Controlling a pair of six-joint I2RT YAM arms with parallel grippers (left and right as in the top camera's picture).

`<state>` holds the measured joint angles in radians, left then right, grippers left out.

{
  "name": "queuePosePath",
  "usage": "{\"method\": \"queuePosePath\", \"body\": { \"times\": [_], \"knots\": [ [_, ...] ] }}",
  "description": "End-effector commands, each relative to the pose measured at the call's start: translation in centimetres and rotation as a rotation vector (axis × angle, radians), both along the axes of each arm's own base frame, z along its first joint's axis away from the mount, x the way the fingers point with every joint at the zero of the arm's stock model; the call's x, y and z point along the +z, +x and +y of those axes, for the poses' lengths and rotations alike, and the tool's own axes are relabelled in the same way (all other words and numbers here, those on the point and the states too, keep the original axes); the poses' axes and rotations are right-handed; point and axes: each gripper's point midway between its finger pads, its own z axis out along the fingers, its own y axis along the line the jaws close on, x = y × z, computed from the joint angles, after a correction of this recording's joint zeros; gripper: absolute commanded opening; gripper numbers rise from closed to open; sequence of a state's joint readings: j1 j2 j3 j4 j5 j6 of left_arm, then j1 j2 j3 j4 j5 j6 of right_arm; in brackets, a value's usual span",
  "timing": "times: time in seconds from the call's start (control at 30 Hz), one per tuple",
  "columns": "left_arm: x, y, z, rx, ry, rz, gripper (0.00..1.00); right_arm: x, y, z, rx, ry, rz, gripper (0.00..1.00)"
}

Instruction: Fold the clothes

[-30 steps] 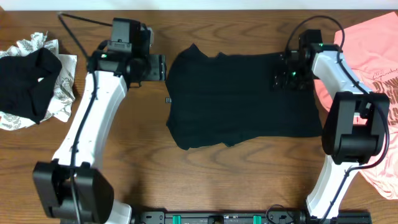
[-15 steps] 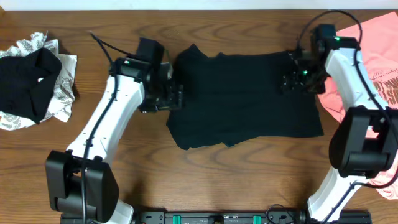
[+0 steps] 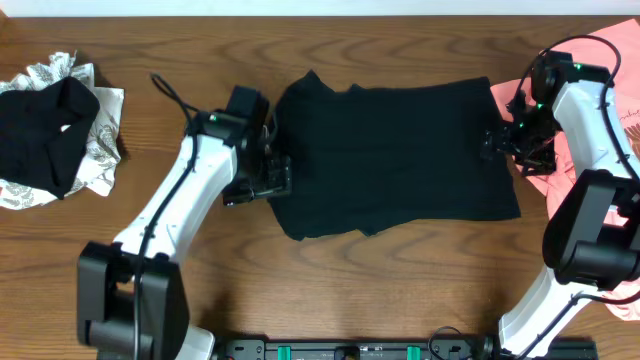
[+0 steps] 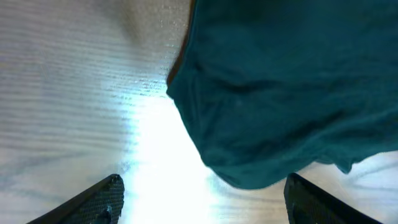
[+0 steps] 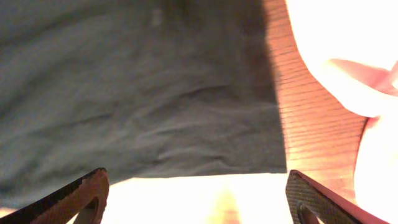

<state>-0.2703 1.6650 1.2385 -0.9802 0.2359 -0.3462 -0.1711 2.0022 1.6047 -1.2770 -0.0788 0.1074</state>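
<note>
left gripper (image 4: 205, 199) and right gripper (image 5: 196, 196) both gape empty at the black shirt's (image 3: 390, 150) side edges; i fear snagging the nearby pink tee (image 3: 628, 100) would skew my fold.

No text, label, brand, number or sign can be read in any view. The salmon-pink fabric tee (image 3: 628, 75) at the right edge of the brown wooden table (image 3: 400, 280) shows only in part, and any print on it is too small to make out. The crumpled white-grey patterned cloth (image 3: 105, 150) near the left edge carries a pattern, not legible lettering.
</note>
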Motion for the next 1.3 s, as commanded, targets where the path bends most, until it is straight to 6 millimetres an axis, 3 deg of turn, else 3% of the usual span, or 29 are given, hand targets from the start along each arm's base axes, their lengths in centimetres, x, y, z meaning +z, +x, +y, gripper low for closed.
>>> {"method": "queuePosePath", "body": {
  "times": [0.0,0.33,0.6,0.8,1.27],
  "knots": [
    [0.2,-0.9,0.4,0.032,-0.007,-0.057,0.83,0.2,-1.4,-1.9,-0.114,-0.102,0.002,0.91],
    [-2.0,-2.7,1.0,0.127,-0.043,-0.14,0.83,0.1,-4.7,-2.0,-0.191,-0.134,-0.158,0.95],
    [-3.4,-2.6,1.0,0.2,-0.036,-0.096,0.84,-4.1,-5.9,-1.6,-0.169,-0.127,-0.176,0.94],
    [-3.5,-2.5,0.9,0.211,-0.038,-0.094,0.87,-5.1,-5.1,-1.7,-0.066,-0.133,-0.232,0.95],
    [-3.4,-2.1,0.8,0.21,-0.044,-0.11,0.87,-5.1,-4.6,-1.0,0.023,-0.095,-0.264,0.95]
  ]
}}
